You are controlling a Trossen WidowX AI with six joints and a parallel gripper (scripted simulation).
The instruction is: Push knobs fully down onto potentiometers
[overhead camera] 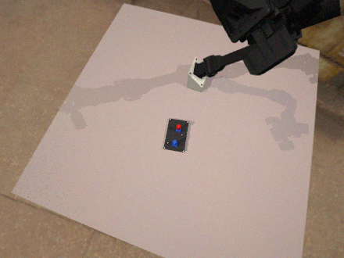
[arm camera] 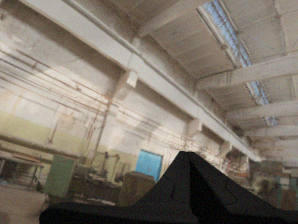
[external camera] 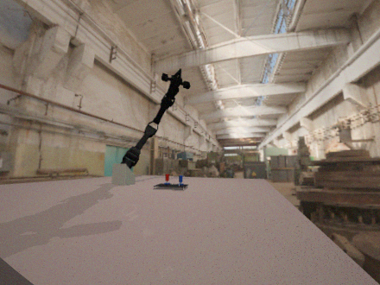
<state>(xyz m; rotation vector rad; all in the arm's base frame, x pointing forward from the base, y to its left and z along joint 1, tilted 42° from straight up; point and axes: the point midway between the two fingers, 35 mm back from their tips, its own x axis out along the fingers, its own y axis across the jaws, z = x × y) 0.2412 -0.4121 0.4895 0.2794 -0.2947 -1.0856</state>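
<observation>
Black pressed-together claw (external camera: pixel 180 70) (arm camera: pixel 185 157) raised, I likely must descend onto the upright red knob (overhead camera: pixel 178 127) (external camera: pixel 167 177).

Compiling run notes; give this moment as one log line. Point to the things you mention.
end effector (external camera: pixel 180 72) (arm camera: pixel 185 157): shut, raised, holding nothing | red knob (overhead camera: pixel 178 127) (external camera: pixel 167 177), blue knob (overhead camera: pixel 174 143) (external camera: pixel 180 178): upright on circuit board (overhead camera: pixel 170 135) (external camera: pixel 171 185)
</observation>
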